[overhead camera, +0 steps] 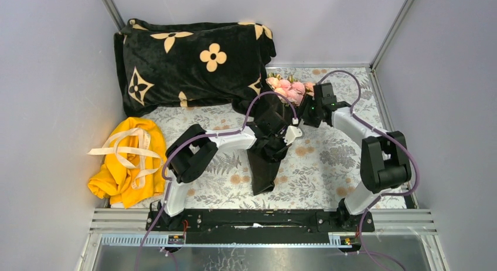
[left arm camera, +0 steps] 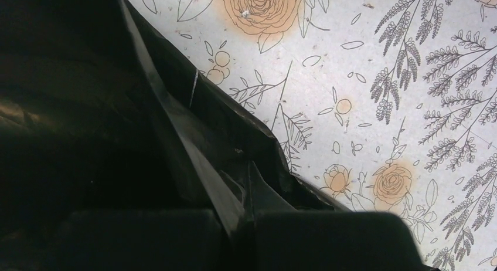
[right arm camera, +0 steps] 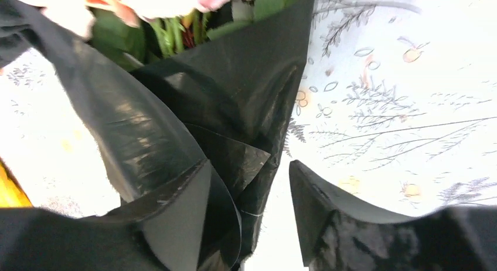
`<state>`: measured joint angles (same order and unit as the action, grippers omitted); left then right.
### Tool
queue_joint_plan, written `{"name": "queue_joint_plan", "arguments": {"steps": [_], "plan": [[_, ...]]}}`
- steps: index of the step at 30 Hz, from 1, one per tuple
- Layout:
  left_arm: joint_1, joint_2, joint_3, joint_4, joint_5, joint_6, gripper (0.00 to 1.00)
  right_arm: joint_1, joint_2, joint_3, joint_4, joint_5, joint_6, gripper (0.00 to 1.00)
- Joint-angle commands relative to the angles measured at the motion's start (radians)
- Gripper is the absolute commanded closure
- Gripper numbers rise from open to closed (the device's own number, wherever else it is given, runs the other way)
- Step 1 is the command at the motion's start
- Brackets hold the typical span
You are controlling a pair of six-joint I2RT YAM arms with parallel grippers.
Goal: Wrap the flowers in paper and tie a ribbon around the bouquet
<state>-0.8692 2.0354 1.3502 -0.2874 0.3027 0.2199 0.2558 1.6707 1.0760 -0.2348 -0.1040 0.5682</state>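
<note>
While the crinkled black paper cone (overhead camera: 264, 171) of pale pink roses (overhead camera: 287, 88) lies on the tabletop (overhead camera: 334, 165), the jaws of the left gripper (left arm camera: 237, 224) are pinched on its fold; those of the right gripper (right arm camera: 266, 218) stand spread near its mouth. Overlap is best pinned until the cream fabric ribbon (overhead camera: 126, 143) is fetched.

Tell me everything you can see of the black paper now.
The paper is a thin, crinkly, shiny black sheet folded into a narrow cone around the flowers, whose pink heads show at its wide far end. It lies on the floral table, tip toward the arms. The left end effector is shut on a fold mid-cone; the right end effector stands open at overlapping flaps near the top.
</note>
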Motion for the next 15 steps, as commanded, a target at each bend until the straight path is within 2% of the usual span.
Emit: {"name": "queue_joint_plan", "arguments": {"steps": [1,3,4,8,11,15], "plan": [[-0.007,0.016,-0.026,0.031,-0.031,0.027,1.0,-0.037,-0.07,0.083,-0.097,-0.052,-0.086,0.35],[-0.009,0.015,-0.025,0.033,-0.032,0.027,1.0,-0.04,-0.057,0.114,-0.122,-0.107,-0.1,0.25],[-0.01,0.015,-0.026,0.034,-0.033,0.027,1.0,-0.04,-0.053,0.117,-0.117,-0.14,-0.101,0.24],[-0.009,0.016,-0.023,0.035,-0.043,0.027,1.0,-0.039,-0.004,0.108,-0.068,-0.307,-0.082,0.23],[-0.01,0.014,-0.023,0.035,-0.047,0.028,1.0,-0.039,0.026,0.077,-0.047,-0.373,-0.07,0.24],[-0.01,0.015,-0.023,0.035,-0.051,0.033,1.0,-0.039,0.045,0.041,-0.051,-0.387,-0.072,0.25]]}}
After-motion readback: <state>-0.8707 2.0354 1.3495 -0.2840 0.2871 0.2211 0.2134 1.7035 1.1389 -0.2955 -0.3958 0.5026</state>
